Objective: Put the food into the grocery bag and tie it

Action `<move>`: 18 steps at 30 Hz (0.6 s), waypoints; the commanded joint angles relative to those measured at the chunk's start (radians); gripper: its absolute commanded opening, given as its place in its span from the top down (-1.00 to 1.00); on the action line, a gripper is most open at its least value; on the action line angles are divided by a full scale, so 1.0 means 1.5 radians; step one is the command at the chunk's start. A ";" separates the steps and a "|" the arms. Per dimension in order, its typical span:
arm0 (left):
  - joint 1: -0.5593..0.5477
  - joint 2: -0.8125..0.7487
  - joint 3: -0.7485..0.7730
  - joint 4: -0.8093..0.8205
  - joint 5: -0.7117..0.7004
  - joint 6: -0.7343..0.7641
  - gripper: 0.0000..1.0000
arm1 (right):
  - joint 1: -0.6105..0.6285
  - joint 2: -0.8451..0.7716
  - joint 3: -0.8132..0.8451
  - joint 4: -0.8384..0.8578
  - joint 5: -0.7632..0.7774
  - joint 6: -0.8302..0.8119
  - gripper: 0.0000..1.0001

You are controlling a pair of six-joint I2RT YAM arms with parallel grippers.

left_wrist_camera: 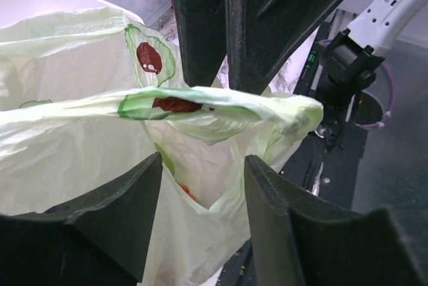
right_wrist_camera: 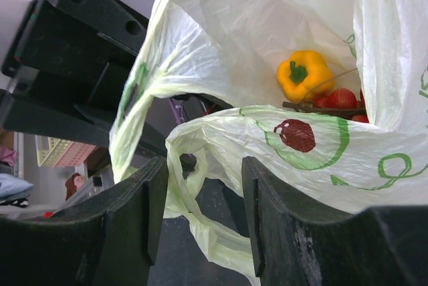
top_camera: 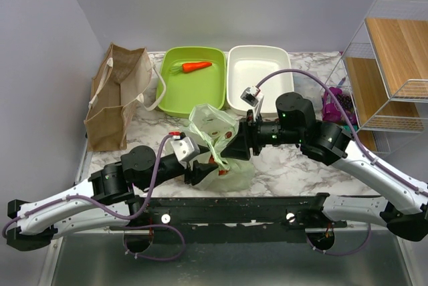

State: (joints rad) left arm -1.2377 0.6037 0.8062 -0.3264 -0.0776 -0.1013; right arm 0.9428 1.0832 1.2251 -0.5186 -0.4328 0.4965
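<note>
The pale-green grocery bag [top_camera: 221, 140] with avocado prints stands at the table's front centre, its mouth pulled open. In the right wrist view the yellow bell pepper [right_wrist_camera: 304, 73] and the red fruits lie inside the bag [right_wrist_camera: 267, 25]. The cabbage is hidden. My left gripper [top_camera: 204, 166] is at the bag's near side, open, with bag plastic [left_wrist_camera: 200, 199] between its jaws [left_wrist_camera: 204, 166]. My right gripper [top_camera: 234, 146] is at the bag's right rim, open, with a loop handle [right_wrist_camera: 187, 186] hanging between its jaws [right_wrist_camera: 202, 166].
A stiff brown paper bag [top_camera: 117, 95] stands at the back left. A green tray [top_camera: 167, 92] holds a carrot [top_camera: 196, 67]; a white tray [top_camera: 257, 99] is beside it. A wire shelf rack [top_camera: 388, 72] and a purple item [top_camera: 338, 105] are at the right.
</note>
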 commanded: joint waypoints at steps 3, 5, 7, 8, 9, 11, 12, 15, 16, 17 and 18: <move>-0.002 -0.023 -0.049 0.096 -0.023 0.120 -0.16 | -0.001 0.012 0.035 -0.012 -0.019 -0.012 -0.08; -0.003 -0.026 -0.049 0.097 -0.030 0.147 -0.16 | -0.001 0.014 0.037 -0.013 -0.018 -0.013 -0.08; -0.002 -0.025 -0.050 0.100 -0.033 0.166 -0.16 | 0.000 0.014 0.037 -0.014 -0.016 -0.011 -0.08; -0.002 -0.025 -0.049 0.101 -0.033 0.173 -0.16 | 0.000 0.014 0.037 -0.014 -0.016 -0.011 -0.07; -0.002 -0.025 -0.048 0.103 -0.032 0.178 -0.16 | 0.000 0.015 0.037 -0.015 -0.015 -0.010 -0.08; -0.002 -0.026 -0.042 0.102 -0.029 0.181 -0.16 | 0.000 0.015 0.038 -0.013 -0.015 -0.010 -0.07; -0.003 -0.027 -0.037 0.099 -0.027 0.181 -0.15 | 0.000 0.015 0.038 -0.014 -0.014 -0.010 -0.07; -0.002 -0.029 -0.026 0.091 -0.026 0.181 -0.13 | 0.000 0.016 0.036 -0.013 -0.014 -0.010 -0.08; -0.002 -0.029 -0.024 0.090 -0.027 0.183 -0.11 | 0.000 0.015 0.035 -0.014 -0.013 -0.009 -0.07; -0.002 -0.031 -0.022 0.091 -0.028 0.184 -0.10 | -0.001 0.016 0.035 -0.014 -0.012 -0.009 -0.08; -0.003 -0.031 -0.021 0.092 -0.027 0.188 -0.09 | -0.001 0.015 0.034 -0.014 -0.013 -0.008 -0.07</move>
State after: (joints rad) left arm -1.2377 0.5690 0.7433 -0.2092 -0.1040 0.1486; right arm 0.9428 1.1015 1.2541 -0.5224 -0.4366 0.4961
